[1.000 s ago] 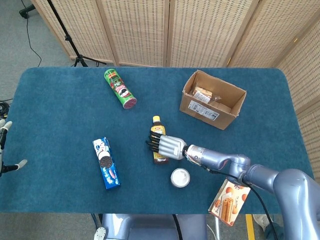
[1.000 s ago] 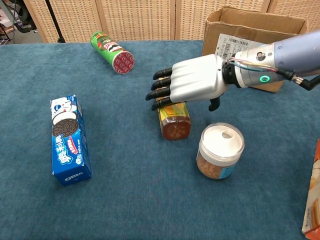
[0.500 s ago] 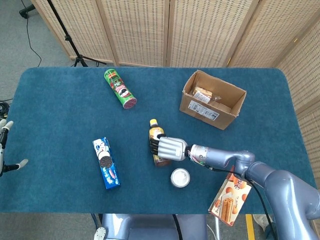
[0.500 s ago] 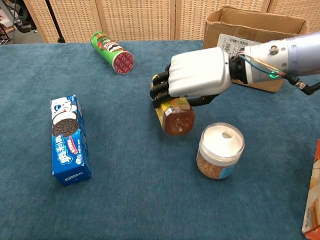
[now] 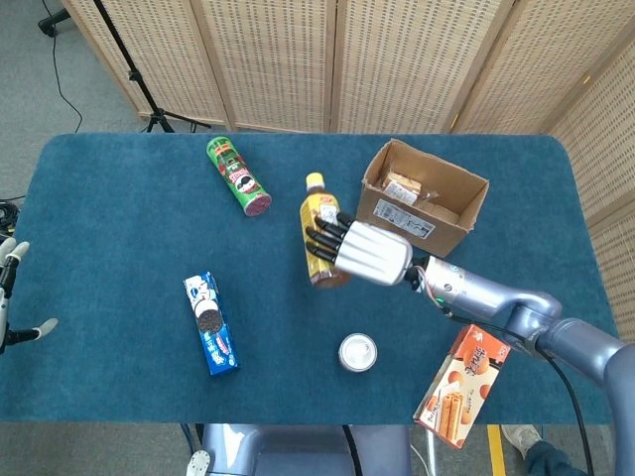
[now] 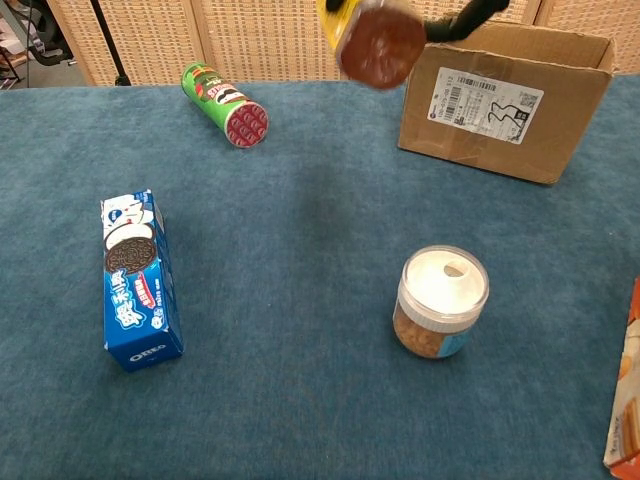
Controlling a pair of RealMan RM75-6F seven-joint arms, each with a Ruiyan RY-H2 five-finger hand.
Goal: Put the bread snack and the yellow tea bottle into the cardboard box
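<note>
The right hand (image 5: 369, 252) is wrapped around the yellow tea bottle (image 5: 318, 231), its dark fingers (image 5: 324, 245) curled across the label and the pale back of the hand turned up toward the head camera. Its silver forearm runs off to the lower right, wrist roughly in line with the hand. In the chest view only a dark finger shows at the top edge beside the bottle's base. The left hand (image 5: 12, 297) sits at the far left edge — fingers apart, holding nothing.
</note>
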